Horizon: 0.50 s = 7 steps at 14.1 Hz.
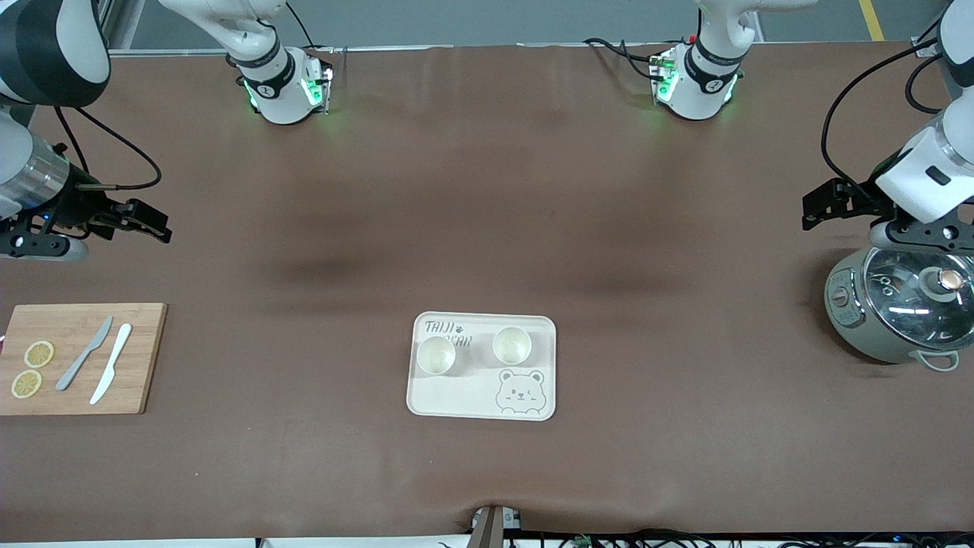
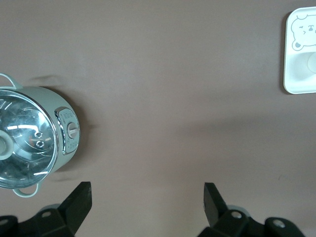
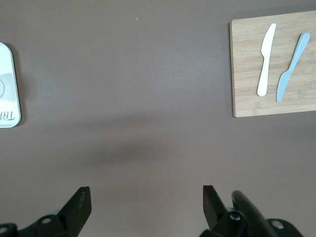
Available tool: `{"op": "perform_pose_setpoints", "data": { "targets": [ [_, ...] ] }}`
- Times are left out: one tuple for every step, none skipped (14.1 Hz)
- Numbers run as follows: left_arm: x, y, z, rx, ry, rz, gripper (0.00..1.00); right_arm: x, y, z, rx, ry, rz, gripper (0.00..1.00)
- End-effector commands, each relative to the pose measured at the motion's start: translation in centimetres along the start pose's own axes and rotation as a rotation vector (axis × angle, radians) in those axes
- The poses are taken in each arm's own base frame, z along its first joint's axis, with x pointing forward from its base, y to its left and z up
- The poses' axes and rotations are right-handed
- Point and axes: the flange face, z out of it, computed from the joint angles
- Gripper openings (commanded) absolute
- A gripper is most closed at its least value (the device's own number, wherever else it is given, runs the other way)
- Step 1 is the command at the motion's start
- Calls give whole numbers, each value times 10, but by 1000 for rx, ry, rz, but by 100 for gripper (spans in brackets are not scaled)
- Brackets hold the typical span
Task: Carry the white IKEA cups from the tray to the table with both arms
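Note:
Two white IKEA cups stand upright side by side on the cream bear tray [image 1: 456, 396] in the middle of the table: one cup [image 1: 436, 355] toward the right arm's end, the other cup [image 1: 511, 345] toward the left arm's end. My left gripper [image 1: 818, 207] hangs open over bare table beside the pot, far from the tray. At the other end of the table my right gripper [image 1: 148, 222] is open too, over bare table above the cutting board's end. Each wrist view shows its own gripper, left [image 2: 147, 195] and right [image 3: 146, 197], with nothing between the fingers.
A grey-green pot with a glass lid [image 1: 902, 308] sits at the left arm's end, also in the left wrist view [image 2: 29, 140]. A bamboo cutting board [image 1: 137, 365] with two knives [image 1: 99, 361] and lemon slices [image 1: 32, 369] lies at the right arm's end.

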Motion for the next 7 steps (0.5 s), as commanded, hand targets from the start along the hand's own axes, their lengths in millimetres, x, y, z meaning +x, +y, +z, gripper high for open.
{"op": "perform_pose_setpoints", "data": {
  "targets": [
    [5, 3, -3, -13, 5, -2, 100, -9, -2, -3, 12, 3, 5, 100],
    [5, 3, -3, -13, 5, -3, 100, -10, -2, -6, 12, 6, 5, 100],
    [5, 3, -3, -13, 5, -5, 100, -9, -2, -6, 12, 9, 6, 100],
    [5, 3, -6, -12, 11, -3, 100, -8, -2, -8, 11, 15, 6, 100],
    [10, 4, -10, -10, 23, 1, 100, -7, -2, -9, 11, 23, 6, 100],
    [13, 15, -12, -10, 26, 15, 100, -7, -2, -10, 12, 24, 6, 100],
    [13, 20, -10, -10, 22, 23, 100, -6, -2, -10, 12, 24, 6, 100]
  ]
}}
